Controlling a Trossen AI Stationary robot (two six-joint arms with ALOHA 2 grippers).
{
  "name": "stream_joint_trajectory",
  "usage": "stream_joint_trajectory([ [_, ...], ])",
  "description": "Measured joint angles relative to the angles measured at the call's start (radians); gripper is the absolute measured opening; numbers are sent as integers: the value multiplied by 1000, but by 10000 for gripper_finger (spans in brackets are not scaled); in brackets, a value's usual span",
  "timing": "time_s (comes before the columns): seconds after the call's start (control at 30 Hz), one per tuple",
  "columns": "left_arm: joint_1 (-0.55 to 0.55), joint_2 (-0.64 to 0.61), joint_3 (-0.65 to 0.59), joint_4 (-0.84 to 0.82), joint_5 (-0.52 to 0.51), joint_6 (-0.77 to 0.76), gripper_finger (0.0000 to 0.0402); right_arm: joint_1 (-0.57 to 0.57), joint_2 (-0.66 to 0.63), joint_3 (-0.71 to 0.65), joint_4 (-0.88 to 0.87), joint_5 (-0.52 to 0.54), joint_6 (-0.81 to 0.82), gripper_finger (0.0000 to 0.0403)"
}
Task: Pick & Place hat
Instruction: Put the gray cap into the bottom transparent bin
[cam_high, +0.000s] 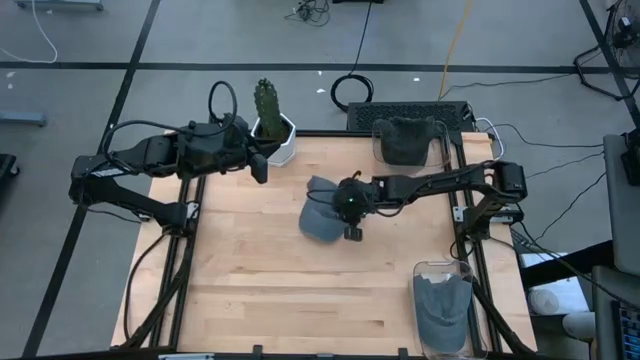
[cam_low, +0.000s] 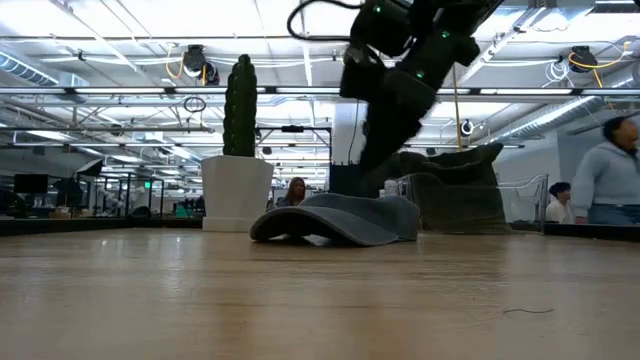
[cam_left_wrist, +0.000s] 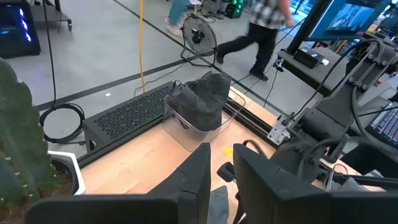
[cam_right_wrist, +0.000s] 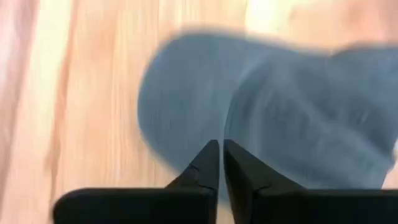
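High view: the grey hat (cam_high: 322, 212) lies flat near the middle of the table (cam_high: 250, 280), towards its far edge. The right gripper (cam_high: 351, 205) hangs just over the hat's right side; in the right wrist view its fingers (cam_right_wrist: 208, 163) are nearly together and hold nothing. This looks like the approach before the pick. Next it likely must spread its fingers, descend and pinch the fabric. The left gripper (cam_high: 258, 160) waits by the far-left corner, fingers parted, empty.

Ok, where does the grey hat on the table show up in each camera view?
High view: hat mid-table, under the right end effector.
Low view: centre, flat on the wood.
Left wrist view: only a grey scrap between the fingers.
Right wrist view: centre and right of the frame.
Shared landmark: cactus pot.
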Motion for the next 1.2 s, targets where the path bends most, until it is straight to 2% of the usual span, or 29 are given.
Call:
stream_joint_trajectory([
  [0.23, 0, 0, 0, -2, 8, 2, 76, -3, 10, 1, 155, 44, 81, 91],
  [0.33, 0, 0, 0, -2, 21, 2, 76, -7, 49, 2, 173, 111, 131, 129],
  [0.5, -2, 0, 0, -8, 36, 5, 76, -10, 79, 3, 207, 109, 199, 164],
  [0.67, -2, 0, 0, -19, 54, 13, 76, -4, 108, 2, 207, 156, 262, 168],
  [0.9, -2, 0, 0, -18, 54, 17, 76, -7, 135, 1, 202, 155, 271, 149],
  [1.2, -2, 0, 0, -17, 54, 16, 76, 26, 132, 2, 172, 54, 199, 103],
])
